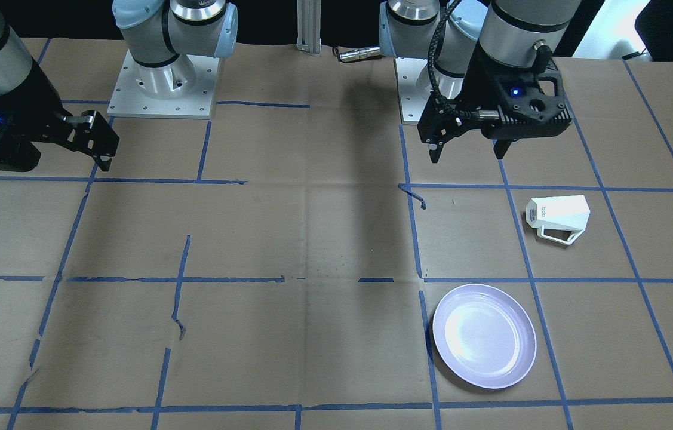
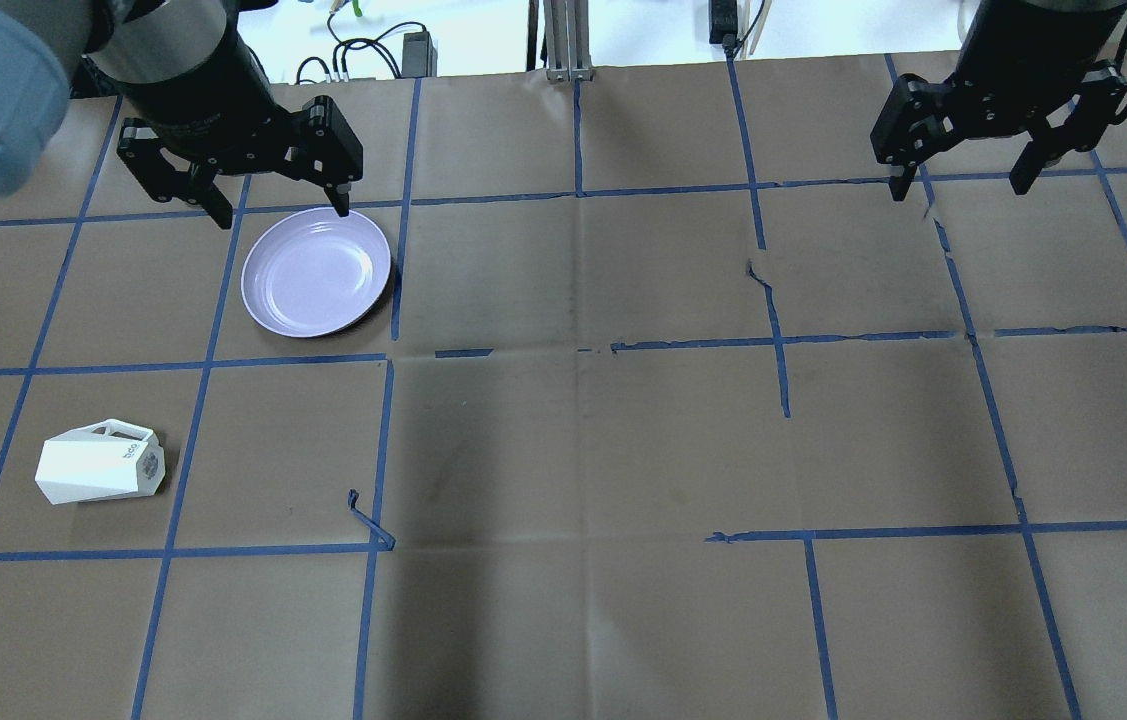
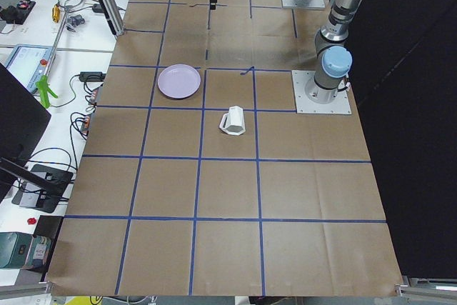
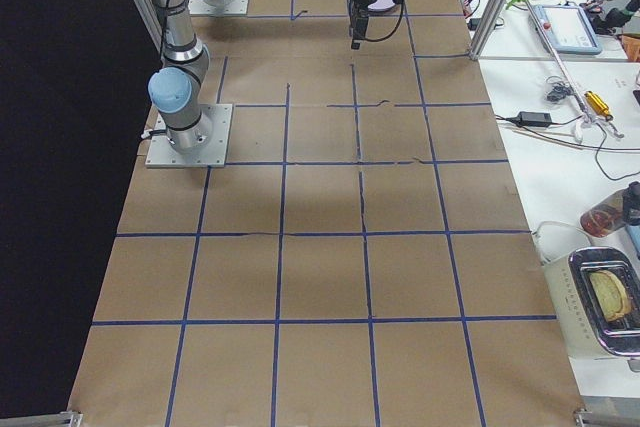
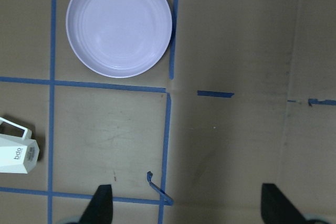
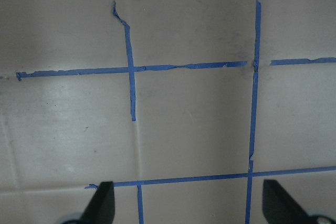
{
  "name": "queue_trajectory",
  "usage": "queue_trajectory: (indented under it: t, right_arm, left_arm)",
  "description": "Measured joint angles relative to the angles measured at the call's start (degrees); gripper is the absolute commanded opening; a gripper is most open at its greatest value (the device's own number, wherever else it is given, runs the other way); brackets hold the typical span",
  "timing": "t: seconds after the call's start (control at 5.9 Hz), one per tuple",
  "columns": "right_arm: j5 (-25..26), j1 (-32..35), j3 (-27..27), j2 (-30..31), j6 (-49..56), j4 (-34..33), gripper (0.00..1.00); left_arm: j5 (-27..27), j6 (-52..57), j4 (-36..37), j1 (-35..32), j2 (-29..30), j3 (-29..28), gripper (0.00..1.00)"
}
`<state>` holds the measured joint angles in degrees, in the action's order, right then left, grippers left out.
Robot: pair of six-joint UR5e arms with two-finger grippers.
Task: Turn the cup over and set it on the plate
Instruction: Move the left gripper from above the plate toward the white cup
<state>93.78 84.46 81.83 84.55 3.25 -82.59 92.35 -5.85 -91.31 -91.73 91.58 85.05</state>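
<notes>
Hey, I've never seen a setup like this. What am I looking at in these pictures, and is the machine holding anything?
These are two robot arms bolted to a table that is papered brown and marked with a blue tape grid. Six cameras caught the same moment: one faces the robot, one looks over its shoulders, one sits at each end of the table, and one on each wrist looks down past the fingers. On the table are a white cup, lying on its side, and an empty pale lavender plate. They sit apart from each other, both on the robot's left side. The left gripper hangs above the table near them. The right gripper hangs far off on the other side. Both are open and hold nothing.
</notes>
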Motion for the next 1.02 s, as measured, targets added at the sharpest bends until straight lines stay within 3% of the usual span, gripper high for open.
queue_trajectory:
  t: [0.34, 1.02]
  right_arm:
    - [0.0, 0.0, 0.0, 0.0, 0.0, 0.0, 1.00]
    - [0.0, 0.0, 0.0, 0.0, 0.0, 0.0, 1.00]
  left_arm:
    - [1.4, 11.6, -2.3, 9.7, -2.7, 1.9, 0.99]
    - [0.9, 49.8, -2.6, 43.3, -3.0, 5.5, 0.99]
